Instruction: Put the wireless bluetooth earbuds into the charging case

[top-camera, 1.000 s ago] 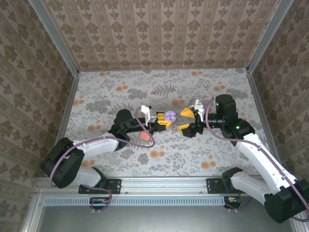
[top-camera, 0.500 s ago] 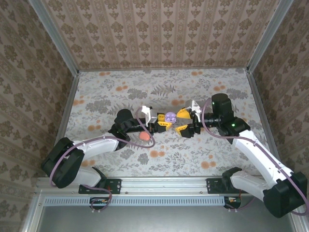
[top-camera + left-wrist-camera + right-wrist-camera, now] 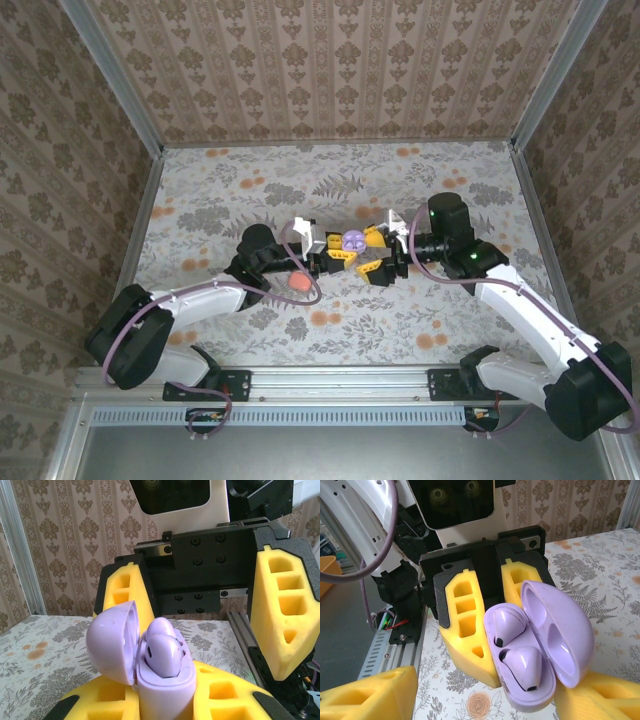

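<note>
The left gripper [image 3: 342, 250] is clamped narrow on the base of a lilac charging case [image 3: 352, 241], its yellow foam fingers [image 3: 470, 622] pressing the case from both sides and holding it clear of the table [image 3: 460, 320]. Just above those fingers the case stands with its lid [image 3: 112, 640] swung open to one side, and two lilac earbuds [image 3: 522, 666] sit side by side in the wells of the lower half, their rounded backs standing proud of the rim. Straight ahead of the left gripper, facing it tip to tip, the right gripper [image 3: 377, 253] has its jaws wide apart but closing; in the left wrist view its yellow fingers [image 3: 282, 615] stand one on each side just beyond the case, and whether they touch it cannot be told. Behind the left gripper, beside its wrist and under a loop of purple cable [image 3: 300, 300], a small coral-pink case [image 3: 297, 283] lies on the flower-printed table, apart from both grippers; it is too small in the overhead view to tell whether it is open or closed. Farther out, patterned wallpaper walls [image 3: 330, 70] close off the table on three sides
</note>
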`<state>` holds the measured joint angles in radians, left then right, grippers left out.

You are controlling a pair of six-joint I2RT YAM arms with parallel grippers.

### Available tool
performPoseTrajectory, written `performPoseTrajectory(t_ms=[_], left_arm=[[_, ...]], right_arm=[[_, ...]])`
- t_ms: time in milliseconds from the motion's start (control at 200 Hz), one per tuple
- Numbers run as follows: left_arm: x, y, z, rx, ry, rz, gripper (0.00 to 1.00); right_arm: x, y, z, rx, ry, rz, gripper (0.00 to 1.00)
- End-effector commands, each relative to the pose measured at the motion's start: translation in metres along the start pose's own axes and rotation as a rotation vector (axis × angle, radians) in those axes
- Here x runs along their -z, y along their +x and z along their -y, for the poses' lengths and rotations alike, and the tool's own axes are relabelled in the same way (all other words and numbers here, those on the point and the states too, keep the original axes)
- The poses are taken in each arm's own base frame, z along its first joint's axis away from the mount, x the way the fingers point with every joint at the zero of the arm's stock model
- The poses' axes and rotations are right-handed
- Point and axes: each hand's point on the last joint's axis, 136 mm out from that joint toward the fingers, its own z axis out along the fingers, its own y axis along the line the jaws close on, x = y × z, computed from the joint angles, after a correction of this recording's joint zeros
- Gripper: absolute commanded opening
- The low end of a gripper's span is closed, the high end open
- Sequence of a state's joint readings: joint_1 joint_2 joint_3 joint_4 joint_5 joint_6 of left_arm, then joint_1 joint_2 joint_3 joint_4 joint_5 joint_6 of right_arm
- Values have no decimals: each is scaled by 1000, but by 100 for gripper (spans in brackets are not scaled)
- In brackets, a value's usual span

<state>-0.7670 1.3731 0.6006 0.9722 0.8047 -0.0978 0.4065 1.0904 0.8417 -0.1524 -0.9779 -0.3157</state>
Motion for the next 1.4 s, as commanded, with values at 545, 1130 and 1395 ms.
performPoseTrajectory(t_ms=[545,1130,1395], left_arm=[[-4,-10,1,-43,3,12,15],[-3,-14,7,-54,19,19,14],[-3,-15,8,-55,27,21,15]], right_arm=[[10,-31,-17,229,7,142,58],[35,-36,-7,285,104,112,55],[27,-26,-9,281,22,54,47]])
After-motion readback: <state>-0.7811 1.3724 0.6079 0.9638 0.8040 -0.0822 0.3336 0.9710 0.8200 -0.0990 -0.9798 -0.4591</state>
